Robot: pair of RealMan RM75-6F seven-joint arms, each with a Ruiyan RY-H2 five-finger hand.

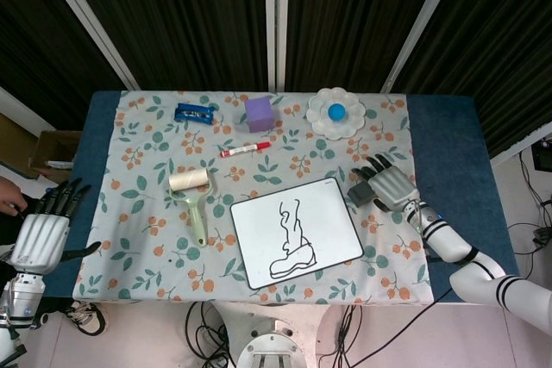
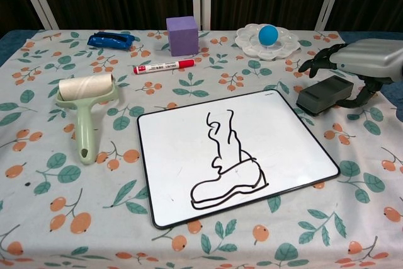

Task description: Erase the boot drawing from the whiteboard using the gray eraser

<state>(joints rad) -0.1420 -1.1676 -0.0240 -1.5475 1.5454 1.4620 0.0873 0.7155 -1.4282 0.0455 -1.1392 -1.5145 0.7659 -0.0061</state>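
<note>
Right hand over gray eraser, mid-right of frame, fingers apart, not yet clamped; likely lining up grasp. Whiteboard w/ boot drawing intact at center. Left hand lower left, fingers spread, idle.

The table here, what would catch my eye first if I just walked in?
Probably the whiteboard near the front middle of the flowery tablecloth, with a bold black boot drawing on it. Next, the metallic right hand at the board's far right corner, fingers spread above the gray eraser. At the back, a purple cube and a blue ball in a white flower-shaped dish stand out.
</note>
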